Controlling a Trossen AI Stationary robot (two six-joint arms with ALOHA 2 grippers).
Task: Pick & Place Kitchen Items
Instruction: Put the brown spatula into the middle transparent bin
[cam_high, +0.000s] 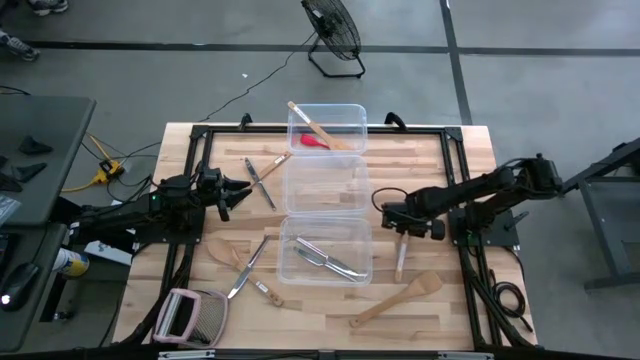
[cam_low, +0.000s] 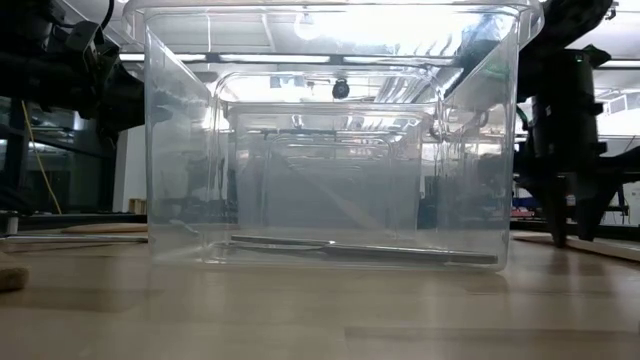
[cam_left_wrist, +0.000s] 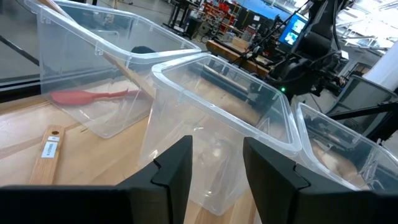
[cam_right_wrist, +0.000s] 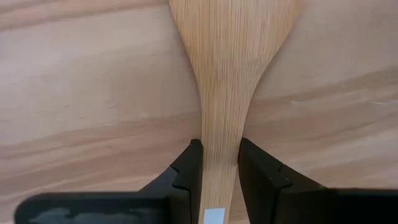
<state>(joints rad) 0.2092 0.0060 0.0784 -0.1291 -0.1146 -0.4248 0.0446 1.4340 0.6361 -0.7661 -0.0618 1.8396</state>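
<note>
A pale wooden spatula is lying flat on the bench at right of centre in the high view, just right of the nearest clear tub, and the right end effector is closing its fingers on both sides of the handle. The left end effector is hovering at left of centre beside the middle tub, its fingers parted and gripping nothing.

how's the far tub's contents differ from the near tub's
The far tub holds a red utensil and a pale wooden spoon leaning over its rim; the near tub holds only silver metal cutlery, lying flat on its bottom. Both tubs are clear rectangular plastic.
</note>
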